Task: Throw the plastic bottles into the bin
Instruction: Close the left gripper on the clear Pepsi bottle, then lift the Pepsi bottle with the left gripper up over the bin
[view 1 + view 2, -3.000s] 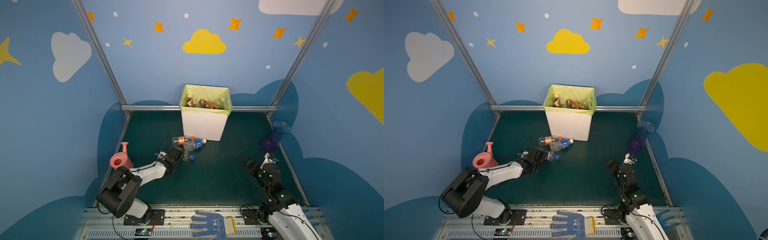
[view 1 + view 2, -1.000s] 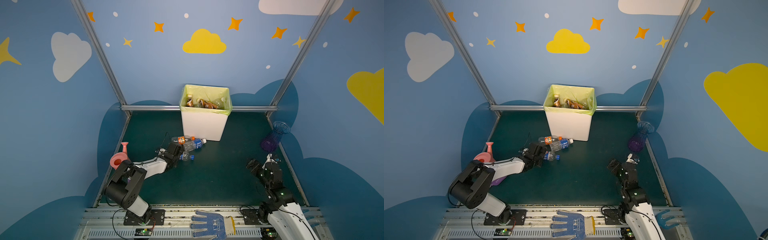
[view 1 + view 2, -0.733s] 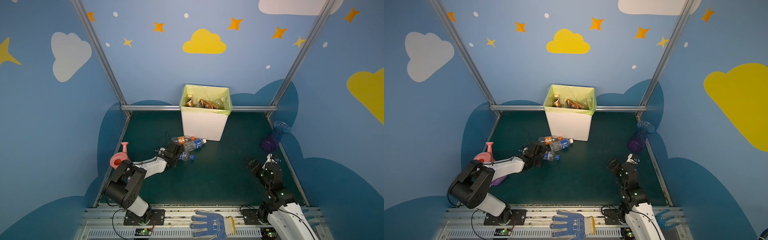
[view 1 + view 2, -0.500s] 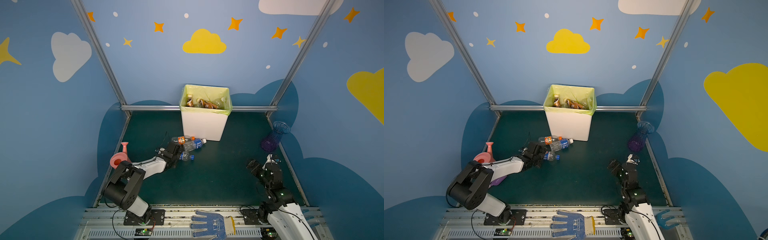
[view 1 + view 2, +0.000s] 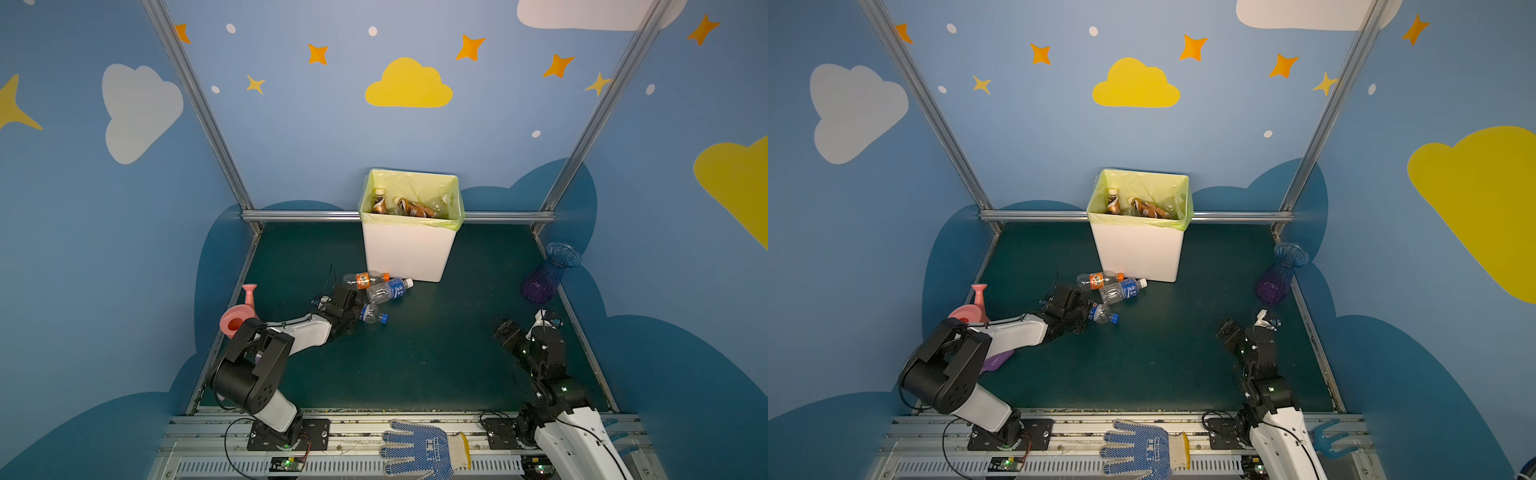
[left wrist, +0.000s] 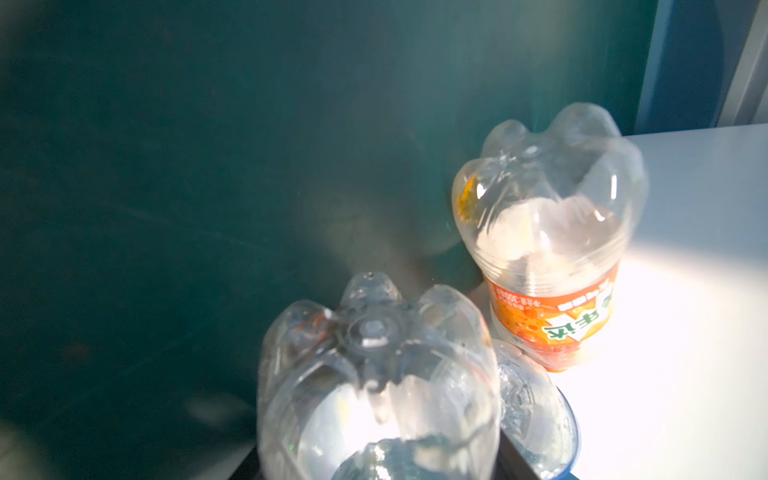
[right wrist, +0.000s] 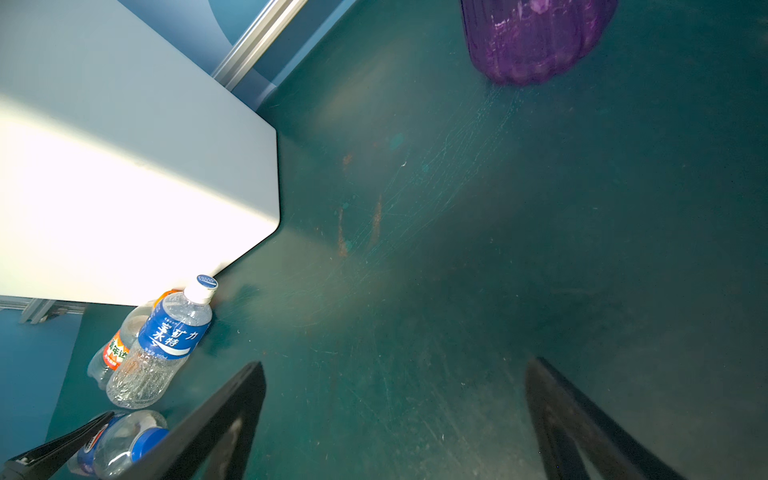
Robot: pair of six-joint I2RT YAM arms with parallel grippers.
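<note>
Low on the green mat (image 5: 415, 353), short of the bin (image 5: 405, 253), the blue-capped bottle (image 5: 374, 316) lies on its side, its clear base end pinched between the narrow-set jaws of the left gripper (image 5: 358, 309), likely ready for the lift to the bin. An orange-label bottle (image 5: 363, 280) and a blue-label bottle (image 5: 388, 289) lie just beyond, by the bin's foot. Well apart, the right gripper (image 7: 397, 363) gapes wide and empty, probably keeping clear.

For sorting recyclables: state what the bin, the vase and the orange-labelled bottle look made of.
Bin: smooth white moulded plastic, rounded corners, likely rigid.
Vase: translucent, ribbed, blue fading to purple; glass or plastic, cannot tell.
Orange-labelled bottle: thin clear glossy plastic, lobed moulded base, highlights on it, printed wrap label.
</note>
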